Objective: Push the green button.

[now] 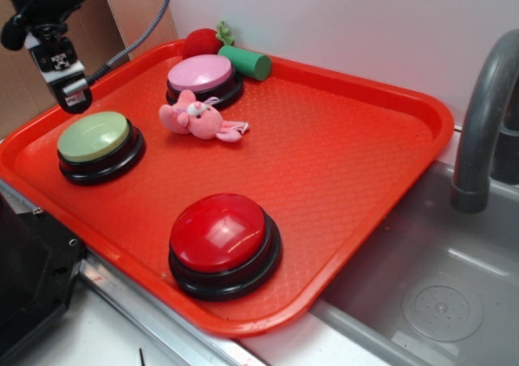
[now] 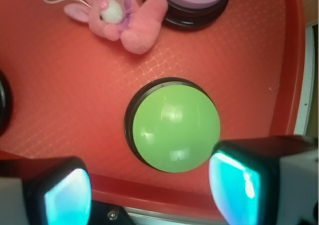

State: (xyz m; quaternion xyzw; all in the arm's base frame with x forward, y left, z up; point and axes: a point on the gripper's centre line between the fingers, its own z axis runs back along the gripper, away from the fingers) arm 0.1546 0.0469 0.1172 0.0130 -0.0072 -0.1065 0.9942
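Green button (image 2: pixel 173 126) sits on red tray (image 2: pixel 60 110), between the parted fingers (image 2: pixel 67 197) of the gripper (image 2: pixel 149 195); pink plush rabbit (image 2: pixel 122 20) lies beside pink-topped button (image 2: pixel 192 0).

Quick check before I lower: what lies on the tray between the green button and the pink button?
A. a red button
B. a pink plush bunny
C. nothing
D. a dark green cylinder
B. The pink plush bunny lies on the tray between the green button and the pink button; the wrist view shows it the same way.
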